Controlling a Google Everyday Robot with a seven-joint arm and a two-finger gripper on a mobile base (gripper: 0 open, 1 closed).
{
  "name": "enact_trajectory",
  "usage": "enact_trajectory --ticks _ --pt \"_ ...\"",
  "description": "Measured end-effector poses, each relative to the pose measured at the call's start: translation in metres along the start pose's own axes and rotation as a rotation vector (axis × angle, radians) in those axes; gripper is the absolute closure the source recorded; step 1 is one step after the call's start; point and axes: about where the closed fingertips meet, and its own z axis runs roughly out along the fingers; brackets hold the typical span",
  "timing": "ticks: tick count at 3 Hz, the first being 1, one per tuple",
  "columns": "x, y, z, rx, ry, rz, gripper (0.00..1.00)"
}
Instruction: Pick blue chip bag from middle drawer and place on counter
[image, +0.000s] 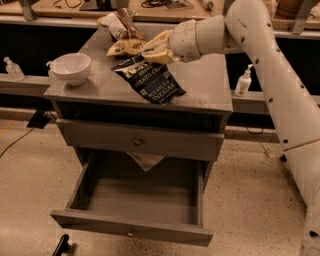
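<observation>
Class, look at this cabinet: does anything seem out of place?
A pale crumpled scrap hangs from under the open middle drawer's front, as if caught there. The gripper, above the counter, holds the blue chip bag.

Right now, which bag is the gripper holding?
The blue chip bag, hanging from the gripper above the counter; the yellow-tan bag and the striped bag lie loose behind it.

You see the cream gripper (149, 48), above the gray counter (205, 87), gripping the white-lettered blue chip bag (152, 82); bowl (71, 67) white.
</observation>
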Motion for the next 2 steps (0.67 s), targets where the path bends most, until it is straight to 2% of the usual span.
enact_trajectory --ticks 1,2 --pt "0.006 -0.029 0.0 0.013 0.058 0.036 1.0" --pt "0.016 -0.039 0.007 0.007 0.088 0.05 1.0"
